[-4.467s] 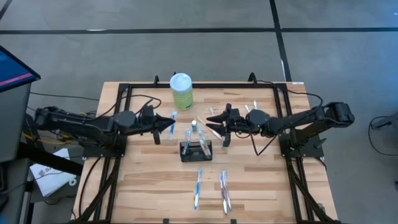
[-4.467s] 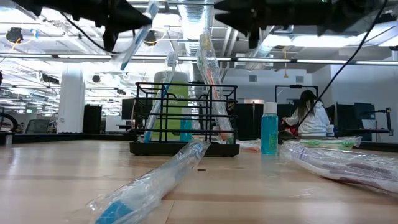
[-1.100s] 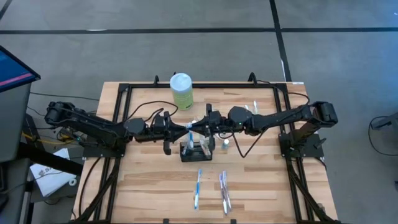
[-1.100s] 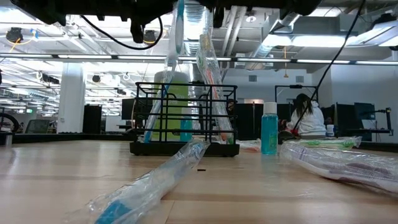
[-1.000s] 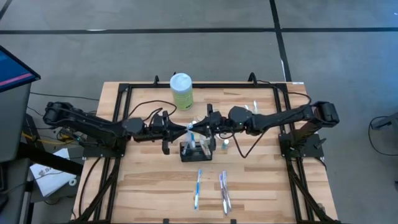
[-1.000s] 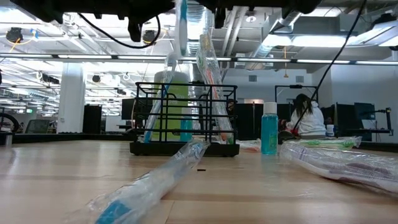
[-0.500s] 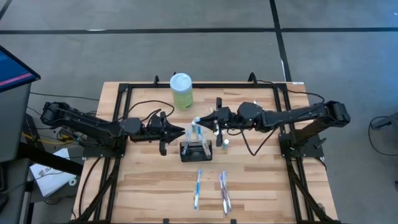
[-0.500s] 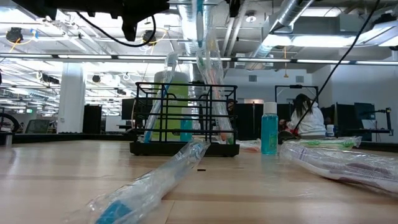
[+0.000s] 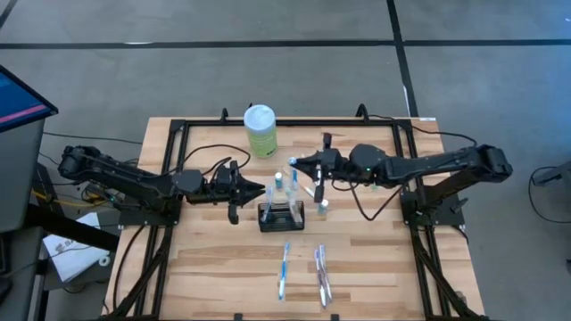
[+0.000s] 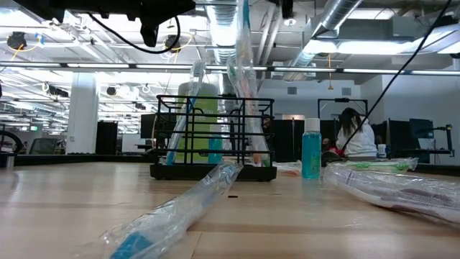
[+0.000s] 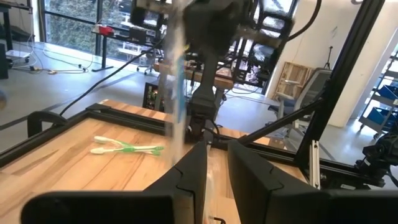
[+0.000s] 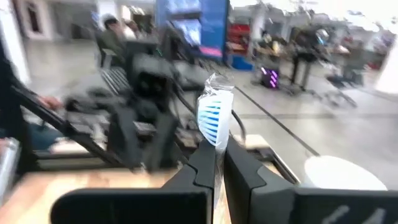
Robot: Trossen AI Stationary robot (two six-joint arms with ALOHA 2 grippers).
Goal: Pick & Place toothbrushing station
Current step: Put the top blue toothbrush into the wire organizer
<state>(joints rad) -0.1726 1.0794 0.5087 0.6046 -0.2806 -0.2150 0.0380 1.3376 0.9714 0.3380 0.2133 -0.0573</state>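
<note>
**Toothbrushing station waits just below the loaded right claw**

Toothbrushing station (image 9: 281, 216) stands mid-table, at about seven o'clock from the right gripper (image 9: 295, 163), which is clamped on a wrapped toothbrush (image 10: 241, 32) hanging near upright.

Left gripper (image 9: 261, 189) hovers at its ten o'clock, narrowly parted, empty.

Green bottle (image 9: 260, 130) stands at twelve.
</note>
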